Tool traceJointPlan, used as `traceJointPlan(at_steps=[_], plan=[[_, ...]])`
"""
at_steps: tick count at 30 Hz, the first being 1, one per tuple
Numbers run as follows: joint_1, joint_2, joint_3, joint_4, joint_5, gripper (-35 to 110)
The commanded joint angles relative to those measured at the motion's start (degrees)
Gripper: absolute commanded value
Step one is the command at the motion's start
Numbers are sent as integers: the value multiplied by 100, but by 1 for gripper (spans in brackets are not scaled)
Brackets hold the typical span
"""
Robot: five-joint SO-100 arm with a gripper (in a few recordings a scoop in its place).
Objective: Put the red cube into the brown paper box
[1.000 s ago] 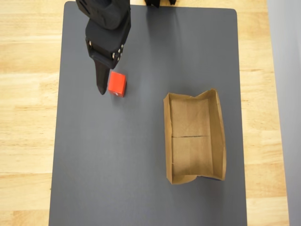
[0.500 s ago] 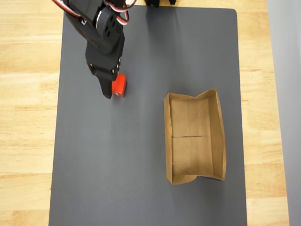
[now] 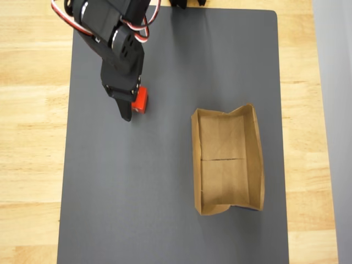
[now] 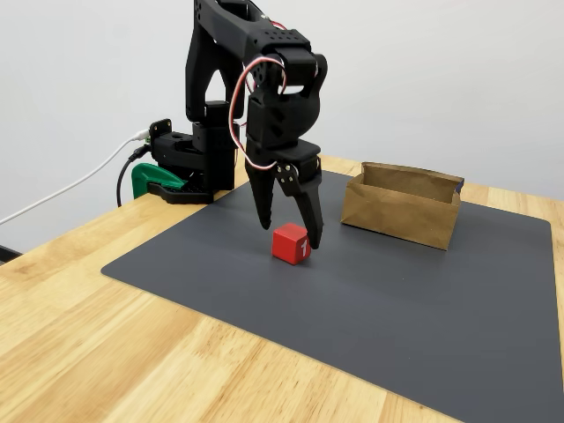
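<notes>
Two black fingers of the gripper (image 3: 131, 105) point down over the grey mat (image 3: 165, 209) in the overhead view, and the cube (image 3: 141, 100) peeks out on their right side, partly hidden beneath the arm, with the box (image 3: 226, 165) well apart to the lower right. In the fixed view the jaws stand spread apart around the cube (image 4: 290, 243), one finger (image 4: 310, 220) touching or just beside its right edge and the other behind its left; the cube sits on the mat (image 4: 370, 308) and the box (image 4: 402, 206) lies well off to the right of the gripper (image 4: 289, 236).
</notes>
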Motion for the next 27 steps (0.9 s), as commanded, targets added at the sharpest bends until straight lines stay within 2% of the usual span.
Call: traceJointPlan(at_steps=[1,17,27], plan=[[44,-18,-185,-35,-114,32],[-308,-308,-176,-264,-176,22],[-299,-334,-193,-378,79,7]])
